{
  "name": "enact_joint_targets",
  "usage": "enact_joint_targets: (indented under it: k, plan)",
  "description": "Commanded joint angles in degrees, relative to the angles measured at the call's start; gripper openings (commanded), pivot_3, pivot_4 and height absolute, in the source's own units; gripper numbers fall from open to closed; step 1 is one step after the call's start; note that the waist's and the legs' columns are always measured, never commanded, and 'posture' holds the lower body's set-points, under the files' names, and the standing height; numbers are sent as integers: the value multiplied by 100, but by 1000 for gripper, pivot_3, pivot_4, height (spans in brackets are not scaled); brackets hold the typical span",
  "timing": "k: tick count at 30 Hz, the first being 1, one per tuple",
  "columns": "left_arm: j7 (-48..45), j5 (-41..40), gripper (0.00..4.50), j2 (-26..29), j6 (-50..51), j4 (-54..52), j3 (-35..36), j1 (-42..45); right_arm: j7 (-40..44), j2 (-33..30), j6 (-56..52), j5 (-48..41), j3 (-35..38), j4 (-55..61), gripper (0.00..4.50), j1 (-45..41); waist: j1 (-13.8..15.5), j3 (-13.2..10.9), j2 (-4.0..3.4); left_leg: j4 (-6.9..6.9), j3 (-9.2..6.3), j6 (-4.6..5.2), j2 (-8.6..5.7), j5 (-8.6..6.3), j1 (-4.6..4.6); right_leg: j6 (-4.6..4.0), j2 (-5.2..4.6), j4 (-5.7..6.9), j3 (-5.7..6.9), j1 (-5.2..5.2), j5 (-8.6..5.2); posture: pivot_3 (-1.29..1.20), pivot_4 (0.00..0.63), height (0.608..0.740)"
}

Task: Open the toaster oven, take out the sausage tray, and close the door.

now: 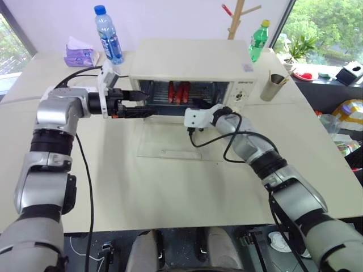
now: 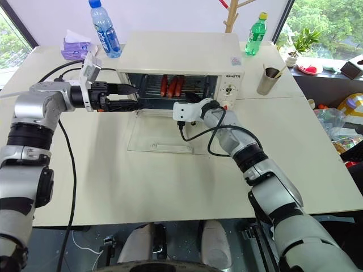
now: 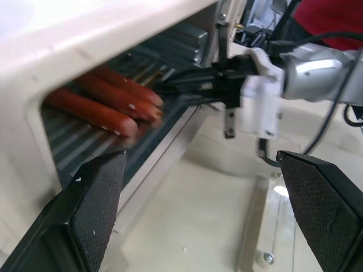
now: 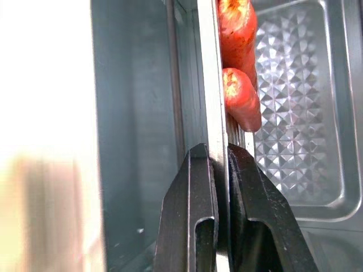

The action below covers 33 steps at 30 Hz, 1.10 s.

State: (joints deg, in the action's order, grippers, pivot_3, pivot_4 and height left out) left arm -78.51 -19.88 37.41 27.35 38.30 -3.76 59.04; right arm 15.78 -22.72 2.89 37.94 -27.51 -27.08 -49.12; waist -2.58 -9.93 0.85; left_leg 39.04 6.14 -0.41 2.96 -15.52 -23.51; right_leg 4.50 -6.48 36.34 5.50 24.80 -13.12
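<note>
Ribbed silver sausage tray [image 4: 295, 107], red sausages [image 4: 241, 99]

One oven [image 1: 193, 65] sits on one surface [image 1: 170, 187], with one glass door [image 1: 173, 139] folded flat in front of it. Inside lies one tray [image 4: 295, 113] carrying three red sausages [image 1: 177, 92]. The oven's panel shows two knobs [image 1: 240, 95]. Two bottles stand behind: one blue-capped bottle [image 1: 108, 35] and one green bottle [image 1: 258, 41]. There is one purple tissue pack [image 1: 80, 54] and one metal cup [image 1: 272, 86] holding sticks. Two robot arms reach in, each with two black fingers [image 3: 96, 209].
</note>
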Motion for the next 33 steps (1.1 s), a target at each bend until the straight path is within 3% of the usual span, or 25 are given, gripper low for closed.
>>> enact_joint_targets:
  k: [1,10,18,29,33]
  plan:
    - [-100,160,4500,-19,-267,232,45,272,260,-5,-44,-67,107,839,3,231,7,0,0,0,-1,-1,0,0,0,0,0,1,0,0,0,0,150,722]
    - [-266,312,4500,-48,-371,470,136,437,452,-421,67,136,243,2170,3,1083,13,0,1,1,-3,0,0,0,0,0,0,3,0,0,0,0,150,722]
    - [-504,-17,4500,231,331,-321,338,96,392,-863,417,193,452,2840,3,1616,17,-1,3,1,-4,1,0,0,0,1,0,0,0,0,-1,0,150,722]
    - [-673,-1099,4500,1439,2363,-2283,940,-1417,372,-1568,1281,-50,868,3518,3,2346,142,-3,5,2,-6,8,-3,-5,-6,9,-7,-6,-1,0,-7,0,150,722]
    - [-454,-1390,4500,1607,2761,-2762,1175,-2076,344,-1756,1720,-199,1006,3619,3,2545,165,-3,6,2,-11,8,-2,-5,-5,9,-7,-4,-1,1,-9,0,150,722]
